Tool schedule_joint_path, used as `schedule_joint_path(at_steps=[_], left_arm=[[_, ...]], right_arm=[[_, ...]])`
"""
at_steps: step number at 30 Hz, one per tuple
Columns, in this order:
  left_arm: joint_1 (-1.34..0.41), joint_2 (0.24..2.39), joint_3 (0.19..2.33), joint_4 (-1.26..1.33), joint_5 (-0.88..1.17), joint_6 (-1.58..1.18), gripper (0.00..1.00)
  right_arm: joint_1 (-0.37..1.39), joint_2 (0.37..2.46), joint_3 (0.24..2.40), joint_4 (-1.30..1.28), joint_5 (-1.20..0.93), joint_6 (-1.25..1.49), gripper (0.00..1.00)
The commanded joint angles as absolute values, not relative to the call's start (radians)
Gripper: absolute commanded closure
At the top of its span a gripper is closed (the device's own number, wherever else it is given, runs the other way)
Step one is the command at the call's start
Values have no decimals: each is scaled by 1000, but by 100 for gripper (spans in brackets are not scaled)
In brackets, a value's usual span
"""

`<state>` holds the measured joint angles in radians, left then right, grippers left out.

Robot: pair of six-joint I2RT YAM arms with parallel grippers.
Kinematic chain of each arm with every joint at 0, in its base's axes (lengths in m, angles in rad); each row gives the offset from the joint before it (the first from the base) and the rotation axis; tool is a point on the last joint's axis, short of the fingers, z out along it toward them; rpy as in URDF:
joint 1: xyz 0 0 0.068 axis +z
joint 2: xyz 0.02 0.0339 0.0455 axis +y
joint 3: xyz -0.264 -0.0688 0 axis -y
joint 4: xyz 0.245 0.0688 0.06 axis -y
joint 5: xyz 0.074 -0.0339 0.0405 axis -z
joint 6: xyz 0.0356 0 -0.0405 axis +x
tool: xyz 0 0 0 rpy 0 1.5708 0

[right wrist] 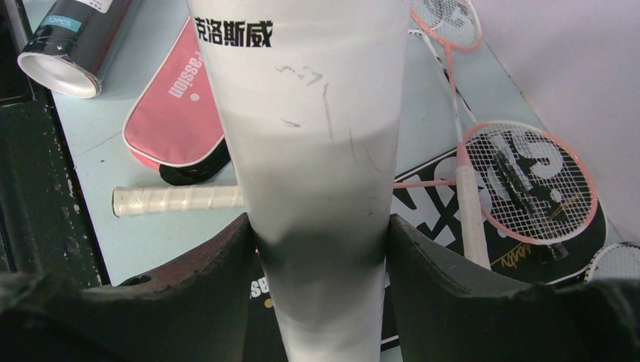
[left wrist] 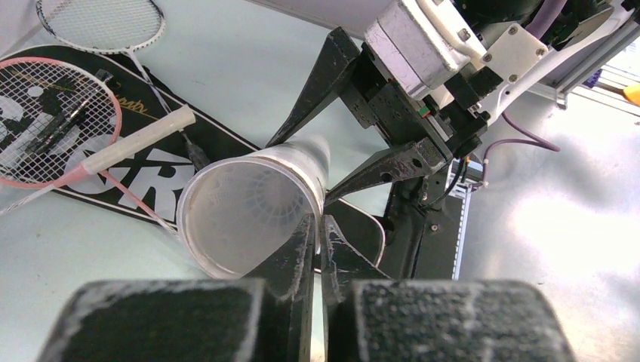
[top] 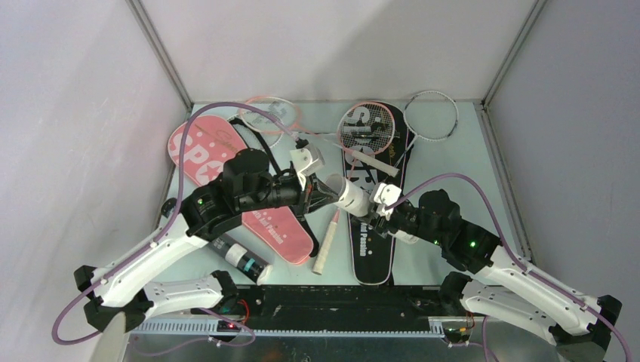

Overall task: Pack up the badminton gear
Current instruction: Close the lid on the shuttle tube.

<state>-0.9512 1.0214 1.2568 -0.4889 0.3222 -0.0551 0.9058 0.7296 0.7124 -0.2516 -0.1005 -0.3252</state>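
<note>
My right gripper (top: 377, 205) is shut on a white shuttle tube (top: 351, 197) and holds it tilted above the black cover (top: 370, 241), open mouth toward the left arm. In the right wrist view the tube (right wrist: 309, 151) fills the gap between the fingers (right wrist: 453, 279). My left gripper (left wrist: 317, 226) is shut, its tips at the rim of the tube's mouth (left wrist: 249, 204), with nothing seen between them. A white feather shuttlecock (left wrist: 260, 188) shows faintly inside the tube. The right gripper's fingers (left wrist: 385, 170) clamp the tube behind it.
A pink cover (top: 219, 173) lies on the left under the left arm, a black tube (top: 243, 258) near its front end. Two pink rackets (top: 367, 128) (top: 270, 113) and a white racket (top: 432, 115) lie at the back. A white-wrapped handle (top: 326, 245) lies between the covers.
</note>
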Motion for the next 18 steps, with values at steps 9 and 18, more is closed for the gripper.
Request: schedule_joint_path(at_steps=[9,18], left_arm=[[-949,1008,1272,-485,330,-85,75],[-946,978,1284,-470,283,-128,59]], right_arm=[[908,711,756,-187,-97,-344,49],[909,713,756,-199,-98,-345,49]])
